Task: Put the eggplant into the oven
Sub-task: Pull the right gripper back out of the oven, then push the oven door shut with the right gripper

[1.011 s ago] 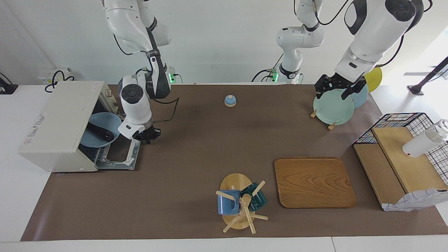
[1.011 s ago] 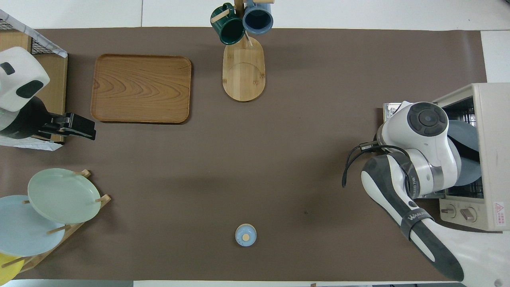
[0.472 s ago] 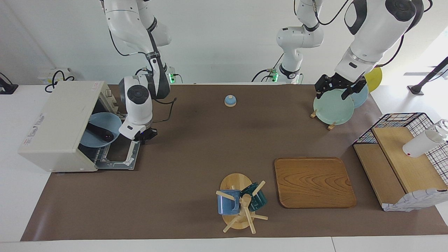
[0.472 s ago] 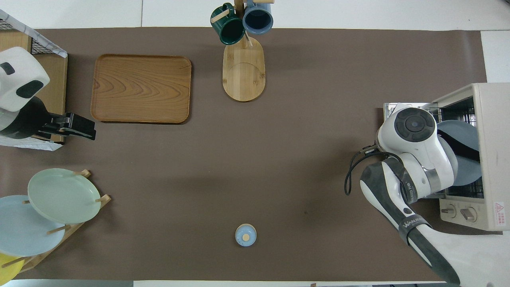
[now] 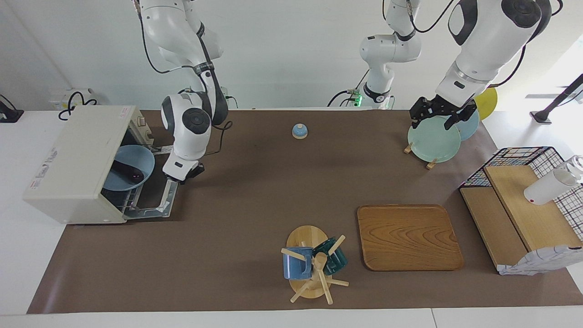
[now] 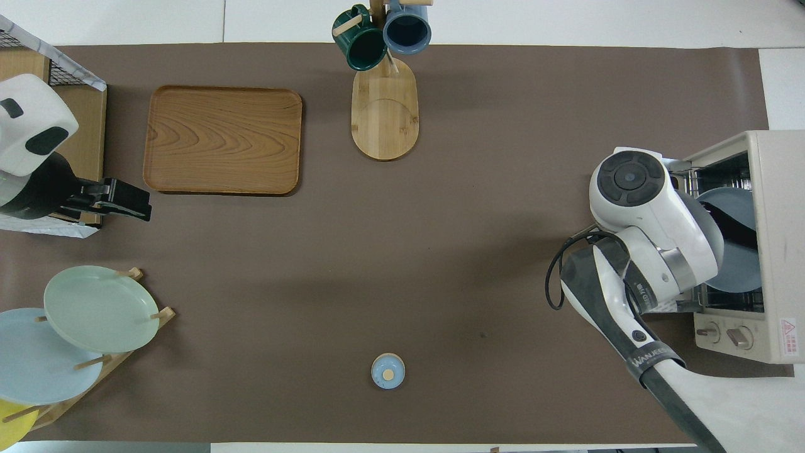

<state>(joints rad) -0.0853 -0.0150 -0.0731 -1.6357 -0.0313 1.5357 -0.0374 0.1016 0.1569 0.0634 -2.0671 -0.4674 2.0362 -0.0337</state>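
The cream-white oven stands at the right arm's end of the table; it also shows in the overhead view. Its door hangs open, tilted partly up off the table. Inside, the dark eggplant lies on a blue plate; in the overhead view the eggplant shows as a dark strip on the plate. My right gripper is at the door's free edge, touching or very close to it. My left gripper waits open and empty over the table near the plate rack.
A small blue bell sits near the robots. A mug tree with two mugs and a wooden tray lie farther out. A plate rack and a wire basket with a wooden shelf stand at the left arm's end.
My right gripper has risen and swung at the door's edge, and the oven door has tilted up from lying flat. The left arm has not moved.
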